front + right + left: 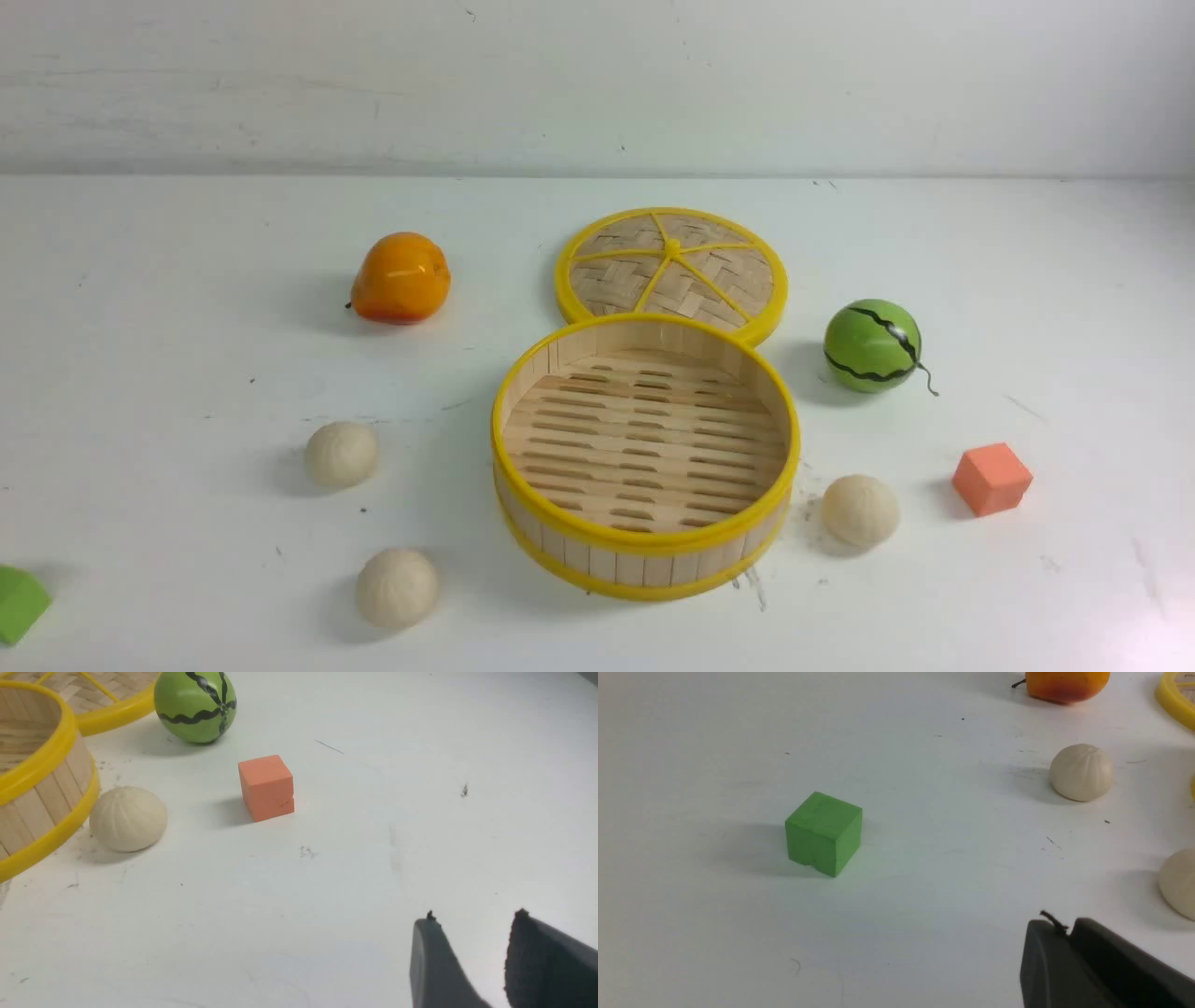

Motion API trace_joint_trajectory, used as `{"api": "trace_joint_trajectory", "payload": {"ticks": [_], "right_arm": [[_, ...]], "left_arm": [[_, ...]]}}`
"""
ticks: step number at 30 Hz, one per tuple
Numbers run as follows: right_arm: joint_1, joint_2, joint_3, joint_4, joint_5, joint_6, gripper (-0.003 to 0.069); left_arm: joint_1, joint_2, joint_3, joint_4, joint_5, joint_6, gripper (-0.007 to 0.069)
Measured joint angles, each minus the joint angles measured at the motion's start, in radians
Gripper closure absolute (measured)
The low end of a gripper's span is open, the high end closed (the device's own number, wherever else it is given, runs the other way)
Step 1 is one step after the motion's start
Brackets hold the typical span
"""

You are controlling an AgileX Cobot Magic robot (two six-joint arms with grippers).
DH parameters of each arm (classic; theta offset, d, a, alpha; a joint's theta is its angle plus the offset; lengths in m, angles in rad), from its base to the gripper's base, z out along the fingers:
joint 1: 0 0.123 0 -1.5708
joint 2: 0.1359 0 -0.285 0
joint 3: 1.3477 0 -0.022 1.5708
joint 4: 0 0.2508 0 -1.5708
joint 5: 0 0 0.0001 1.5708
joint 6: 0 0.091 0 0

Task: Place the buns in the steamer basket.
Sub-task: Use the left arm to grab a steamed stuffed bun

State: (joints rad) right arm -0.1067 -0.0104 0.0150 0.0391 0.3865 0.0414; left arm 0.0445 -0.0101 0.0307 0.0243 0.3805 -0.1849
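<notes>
Closest to the robot are its own arms, which the front view does not show; each is seen only from its own wrist. The left gripper [1064,931] hangs above the table [149,392] with its jaws pressed together and nothing between them. Brought down like that, it would only knock a bun away, so it must spread first. The right gripper [472,919] is partly spread and empty (a close fit for a bun, by my judgement). Too narrow an opening could clip the top and set the ball rolling.

All three buns lie on the table outside the steamer basket [616,566], whose slatted floor is bare. The nearest bun [397,587] sits off the basket's front-left, with a green cube [17,603] well away to its left. Farther on, the left bun [342,454] lies apart from the basket wall. The right bun [860,510] lies just beside the wall with only a small gap, and this looks the likeliest trouble. A finger going down on the basket side may strike the yellow rim or shove the basket. An orange cube [991,478] lies near on the bun's other side.

Being round and smooth, a bun may slip out of an off-centre pinch, or bounce over the low wall if released high. Farthest back, the watermelon ball [872,345], the lid [672,266] and the orange fruit [401,277] could be mistaken for targets.
</notes>
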Motion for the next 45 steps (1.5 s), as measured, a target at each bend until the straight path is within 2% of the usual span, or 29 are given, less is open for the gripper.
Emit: {"api": "trace_joint_trajectory", "payload": {"ticks": [33,35,37,38,39,41,43,45], "right_arm": [[0.0,0.0,0.0,0.0,0.0,0.0,0.042],[0.0,0.0,0.0,0.0,0.0,0.0,0.042],[0.0,0.0,0.0,0.0,0.0,0.0,0.042],[0.0,0.0,0.0,0.0,0.0,0.0,0.042],[0.0,0.0,0.0,0.0,0.0,0.0,0.042],[0.0,0.0,0.0,0.0,0.0,0.0,0.042],[0.0,0.0,0.0,0.0,0.0,0.0,0.042],[0.0,0.0,0.0,0.0,0.0,0.0,0.042]], "left_arm": [[0.0,0.0,0.0,0.024,-0.004,-0.004,0.0549],[0.0,0.0,0.0,-0.024,-0.03,-0.066,0.0546],[0.0,0.0,0.0,-0.201,-0.079,-0.225,0.0543],[0.0,0.0,0.0,-0.223,-0.084,-0.243,0.0543],[0.0,0.0,0.0,-0.432,-0.123,-0.413,0.0541],[0.0,0.0,0.0,-0.603,-0.153,-0.544,0.0539],[0.0,0.0,0.0,-0.71,-0.174,-0.608,0.0536],[0.0,0.0,0.0,-0.744,-0.177,-0.619,0.0536]]}}
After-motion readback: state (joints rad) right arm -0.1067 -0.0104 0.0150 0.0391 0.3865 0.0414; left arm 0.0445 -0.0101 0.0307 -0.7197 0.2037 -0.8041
